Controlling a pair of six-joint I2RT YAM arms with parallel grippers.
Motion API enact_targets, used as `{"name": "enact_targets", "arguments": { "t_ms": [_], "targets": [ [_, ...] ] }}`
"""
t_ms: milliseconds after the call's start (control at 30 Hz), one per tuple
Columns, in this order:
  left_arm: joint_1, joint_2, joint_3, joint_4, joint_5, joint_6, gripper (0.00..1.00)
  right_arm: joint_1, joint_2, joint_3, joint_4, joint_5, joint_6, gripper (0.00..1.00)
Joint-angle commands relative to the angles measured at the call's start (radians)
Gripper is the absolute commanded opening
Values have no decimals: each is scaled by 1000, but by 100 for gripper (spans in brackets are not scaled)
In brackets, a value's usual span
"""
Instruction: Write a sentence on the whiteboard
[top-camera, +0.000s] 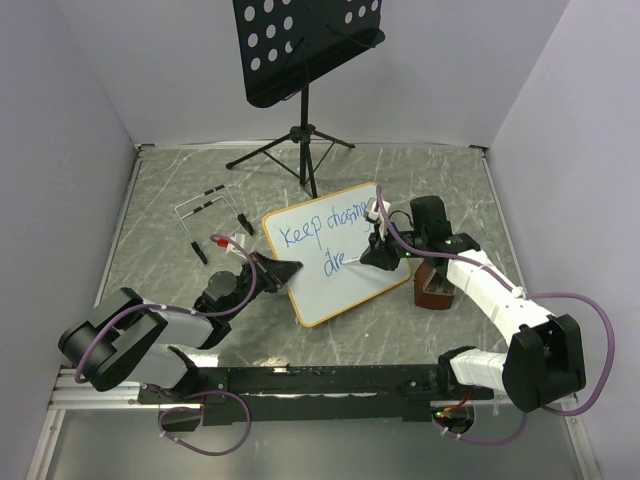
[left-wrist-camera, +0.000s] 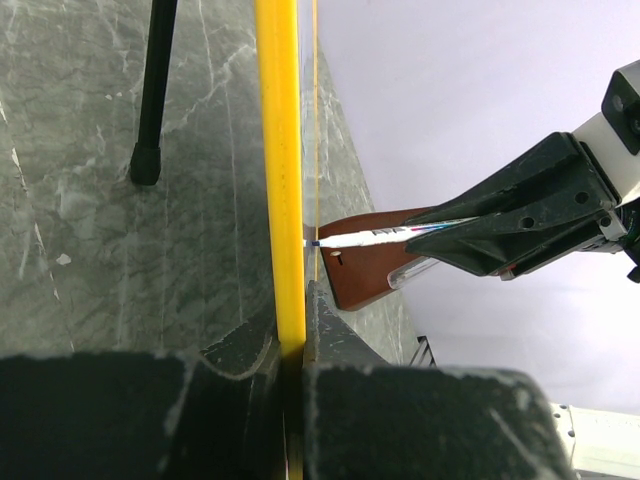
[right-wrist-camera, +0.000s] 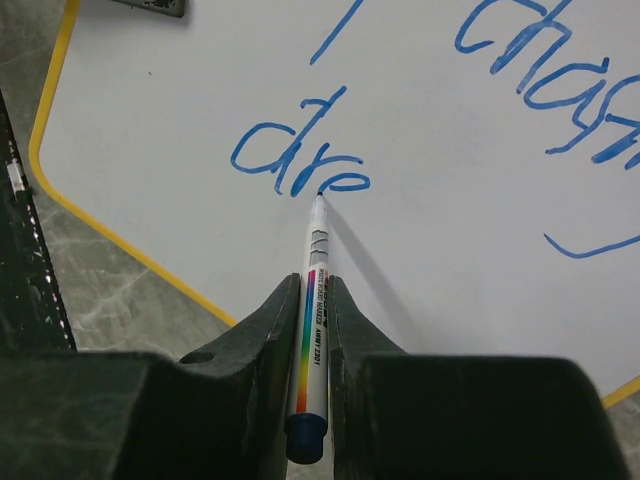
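Observation:
The whiteboard (top-camera: 330, 262), white with a thin orange-yellow frame, stands tilted at the table's middle. Its blue lettering (top-camera: 312, 233) reads "Keep chasing" above "dre" (right-wrist-camera: 298, 163). My left gripper (top-camera: 280, 268) is shut on the board's left frame edge (left-wrist-camera: 280, 180). My right gripper (top-camera: 378, 252) is shut on a white marker (right-wrist-camera: 314, 300) with a rainbow stripe. The marker's tip (right-wrist-camera: 318, 194) touches the board just under the "e". In the left wrist view the marker (left-wrist-camera: 385, 235) meets the board edge-on.
A black perforated music stand (top-camera: 305, 45) on a tripod (top-camera: 300, 150) stands behind the board. A brown holder (top-camera: 436, 287) sits by the board's right corner. A wire rack (top-camera: 205, 215) lies left of the board.

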Motion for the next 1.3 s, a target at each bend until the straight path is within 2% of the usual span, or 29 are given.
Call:
{"name": "enact_targets", "arguments": {
  "t_ms": [0,333,467,700,900,1267],
  "targets": [
    [-7,-26,12,106,26,55,1,-2,16,33,-52,38,-35,0],
    [-7,-26,8,111,24,55,1,-39,7,30,-29,69,-12,0],
    [-7,-26,9,109,26,55,1,-61,-16,23,-15,29,-5,0],
    [-7,-22,12,109,27,56,1,-73,-62,-11,97,59,57,0],
    [-7,-18,17,109,30,55,1,-71,-27,-10,131,105,80,0],
    [-8,-9,28,109,38,55,1,-62,15,3,129,92,89,0]
  ]
}}
